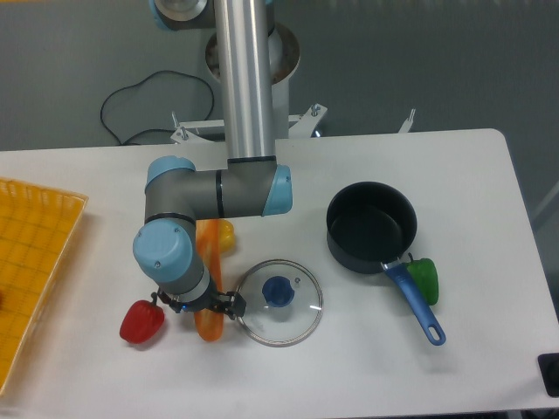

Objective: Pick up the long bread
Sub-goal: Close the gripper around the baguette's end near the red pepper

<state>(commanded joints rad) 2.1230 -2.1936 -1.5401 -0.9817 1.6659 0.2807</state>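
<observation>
The long bread (210, 253) is an orange baguette lying lengthwise on the white table, running from beside a small yellow item down to a rounded end near the glass lid. My gripper (197, 305) hangs directly over its lower half, and the wrist covers the fingers and the bread's middle. Black finger parts show on either side of the loaf, at left by the red pepper and at right by the lid. Whether the jaws are pressing on the bread cannot be made out from above.
A red pepper (141, 322) lies just left of the gripper, a glass lid with blue knob (279, 302) just right. A small yellow item (225, 234) touches the bread's upper end. A black pot (370, 227) with blue handle and a green pepper (424, 279) sit at right, an orange basket (35, 279) at far left.
</observation>
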